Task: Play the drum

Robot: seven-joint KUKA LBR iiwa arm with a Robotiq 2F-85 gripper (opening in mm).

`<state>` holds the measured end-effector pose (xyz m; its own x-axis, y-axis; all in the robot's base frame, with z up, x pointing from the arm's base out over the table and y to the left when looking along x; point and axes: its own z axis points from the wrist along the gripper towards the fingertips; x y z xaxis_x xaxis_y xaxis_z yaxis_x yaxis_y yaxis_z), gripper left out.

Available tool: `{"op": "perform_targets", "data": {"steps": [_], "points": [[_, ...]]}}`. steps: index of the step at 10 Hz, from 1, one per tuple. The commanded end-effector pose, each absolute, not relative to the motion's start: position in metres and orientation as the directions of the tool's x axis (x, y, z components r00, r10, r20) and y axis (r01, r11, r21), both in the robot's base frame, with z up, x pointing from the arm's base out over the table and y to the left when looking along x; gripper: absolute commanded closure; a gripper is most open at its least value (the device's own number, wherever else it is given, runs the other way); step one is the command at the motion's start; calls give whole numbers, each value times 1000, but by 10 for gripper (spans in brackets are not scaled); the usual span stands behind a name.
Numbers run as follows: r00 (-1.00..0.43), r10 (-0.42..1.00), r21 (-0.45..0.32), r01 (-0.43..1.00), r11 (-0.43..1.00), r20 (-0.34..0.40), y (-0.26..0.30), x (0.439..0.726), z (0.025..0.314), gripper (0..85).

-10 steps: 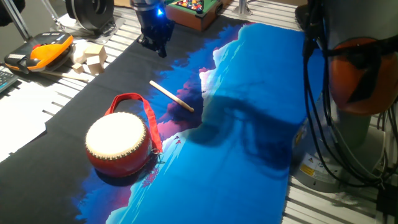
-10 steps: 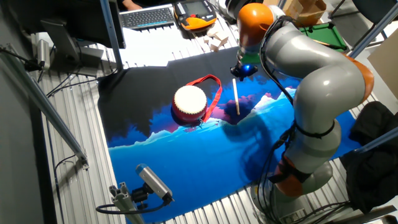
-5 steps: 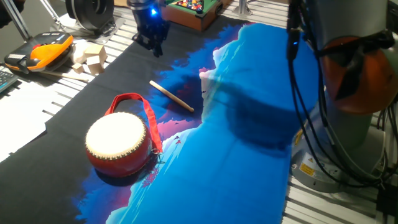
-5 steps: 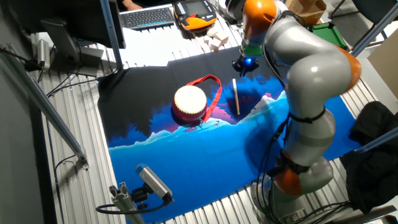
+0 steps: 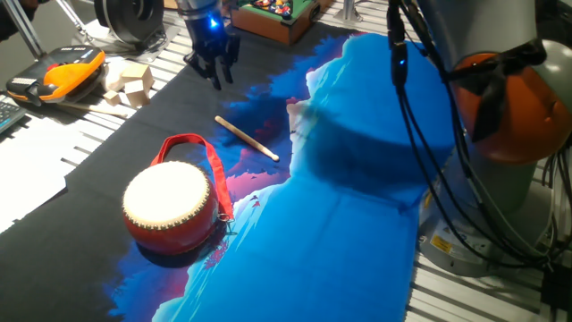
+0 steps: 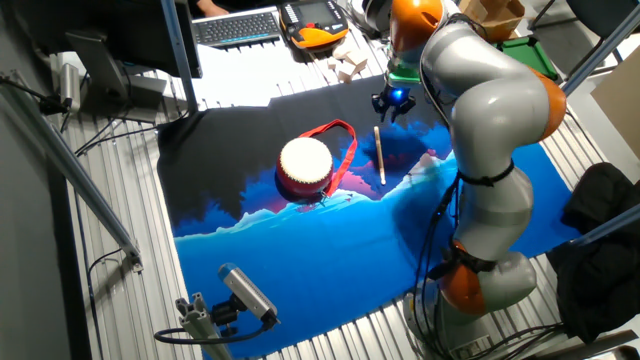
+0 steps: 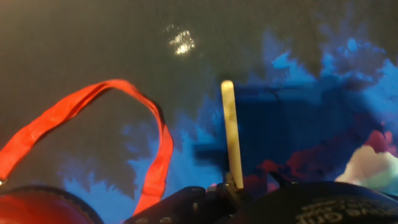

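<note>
The drum (image 5: 170, 207) stands on the cloth at the front left, with a red body, a cream skin and a red strap loop (image 5: 191, 146) lying behind it. It also shows in the other fixed view as the drum (image 6: 304, 166). A thin wooden stick (image 5: 248, 139) lies on the cloth right of the strap. My gripper (image 5: 213, 70) hangs above the black part of the cloth beyond the stick's far end, open and empty. The hand view looks down the stick (image 7: 231, 143), with the strap (image 7: 124, 118) to its left and the drum's edge (image 7: 37, 208) in the bottom corner.
Wooden blocks (image 5: 127, 82) and an orange-black handset (image 5: 58, 73) lie on the slatted table at the far left. A small pool-table toy (image 5: 279, 13) stands behind the gripper. The arm's base and cables (image 5: 465, 179) fill the right side.
My gripper has shifted a little to the left and closer to the stick's far end. The arm's upper links have swung over the blue cloth. Drum and stick have not moved.
</note>
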<state>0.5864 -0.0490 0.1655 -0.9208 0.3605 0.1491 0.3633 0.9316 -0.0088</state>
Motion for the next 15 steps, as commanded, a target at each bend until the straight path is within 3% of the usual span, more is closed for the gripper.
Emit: {"op": "perform_targets", "data": {"steps": [1, 11, 15], "points": [[-920, 359, -2, 363, 932, 159, -51, 590, 159, 510], [-906, 320, 14, 337, 941, 276, -58, 609, 101, 510], [-915, 315, 20, 331, 943, 253, -60, 604, 74, 510]]}}
